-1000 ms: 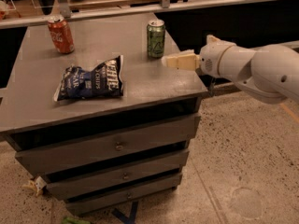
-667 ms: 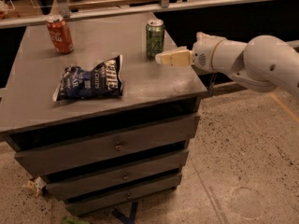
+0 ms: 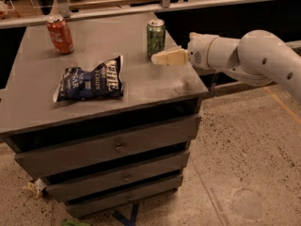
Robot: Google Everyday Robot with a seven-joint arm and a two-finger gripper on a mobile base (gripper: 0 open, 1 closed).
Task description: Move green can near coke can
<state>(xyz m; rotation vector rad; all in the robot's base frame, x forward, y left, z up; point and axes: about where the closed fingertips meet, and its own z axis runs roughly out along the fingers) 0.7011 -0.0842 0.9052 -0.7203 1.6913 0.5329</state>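
A grey cabinet with a flat, matte top and three shallow drawers stands on a speckled concrete floor. Behind it a pale horizontal rail runs across a dim background.

The green can stands upright near the back of the top, close to the right edge. The coke can stands upright near the back left corner, well apart from it, with bare grey surface between the two. A dark blue chip bag lies flat in front of that stretch, left of centre, touching neither can.

A white robot arm reaches in from the right, over the cabinet's right edge. Its cream gripper points left, low over the surface, its tip just beside the green can's base on the near right side. Contact with the can cannot be made out, nor whether the gripper is spread or pressed together.

Open floor lies to the right of the cabinet and in front of it.
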